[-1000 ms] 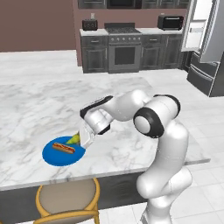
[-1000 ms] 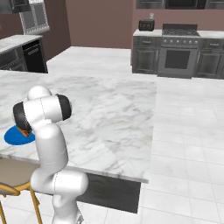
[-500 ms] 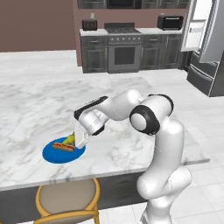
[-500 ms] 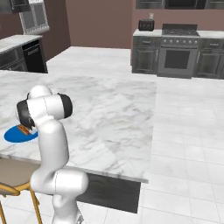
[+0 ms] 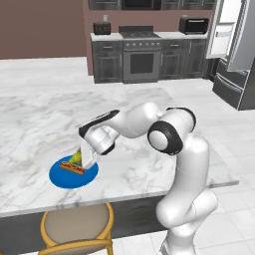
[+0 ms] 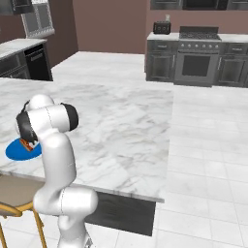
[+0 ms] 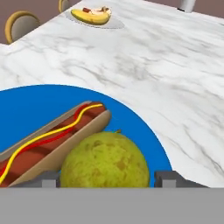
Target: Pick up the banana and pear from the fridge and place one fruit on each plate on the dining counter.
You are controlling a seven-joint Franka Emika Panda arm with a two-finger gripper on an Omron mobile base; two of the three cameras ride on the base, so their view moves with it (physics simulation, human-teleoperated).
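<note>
Two plates carried the fruit at this moment, and we took the blue plate as our landmark on the dining counter. The pear sat on that plate, touching the hot dog that lay beside it, so the plate held both. Our gripper hung low over the plate's near edge, its two fingertips standing on either side of the pear with a gap showing at each flank; we judged the jaws to be parted and no longer pinching the fruit, which seemed to rest on the plate by its own weight. Far across the marble from the blue plate, the pale plate already bore the banana next to a small red-topped item. We read this as the release step of the last placement, with only a clean lift away from the blue plate left, taking care not to nudge the pear.
</note>
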